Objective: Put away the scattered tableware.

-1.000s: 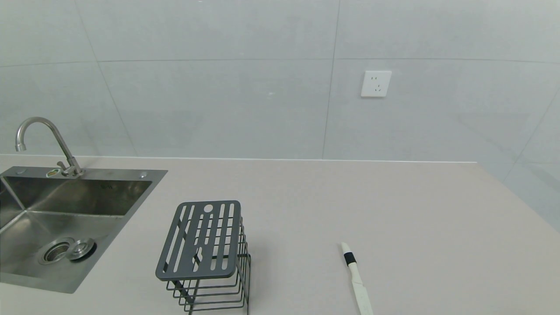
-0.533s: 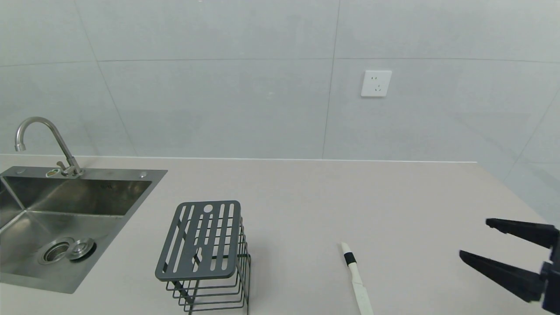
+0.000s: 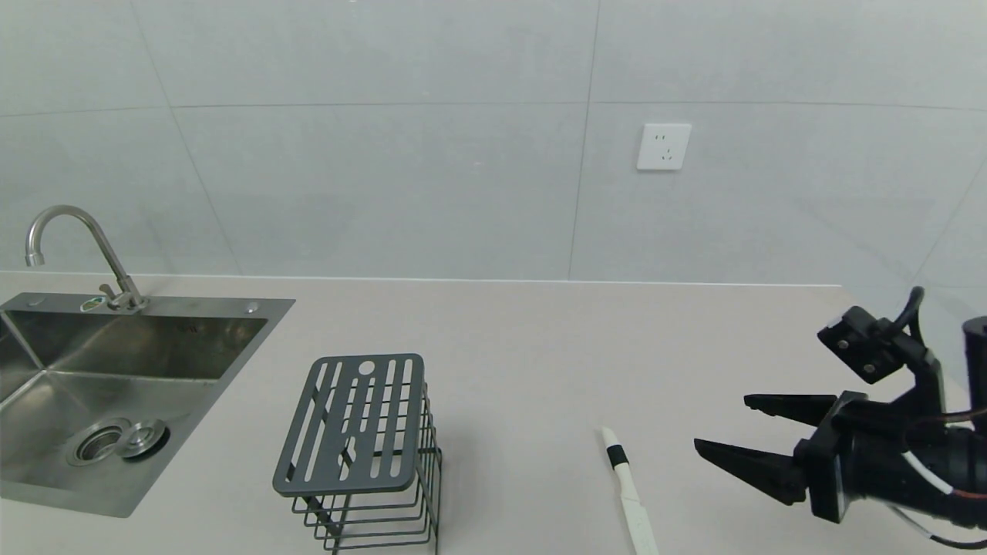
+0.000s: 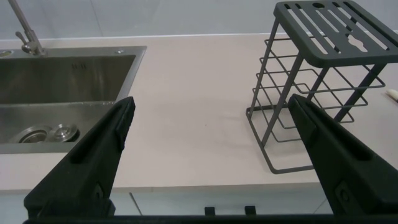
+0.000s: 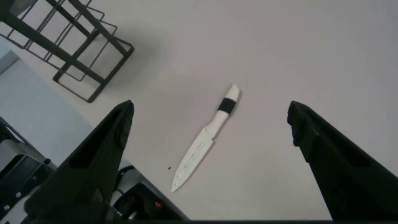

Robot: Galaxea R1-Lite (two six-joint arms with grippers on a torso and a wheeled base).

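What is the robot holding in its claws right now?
Nothing. The left gripper and right gripper are open and empty; the knife lies on the counter.

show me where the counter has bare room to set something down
Widest bare stretch: the counter behind the rack and knife, back to the wall. Another lies between rack and knife; a narrower strip runs between the sink and rack. Tightest right of the knife, where the open right gripper hovers.

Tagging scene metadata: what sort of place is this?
Probably a kitchen, or a mock-up of one: a steel sink with a curved faucet set in a pale countertop, a slotted rack and a white knife on it, tiled wall behind.
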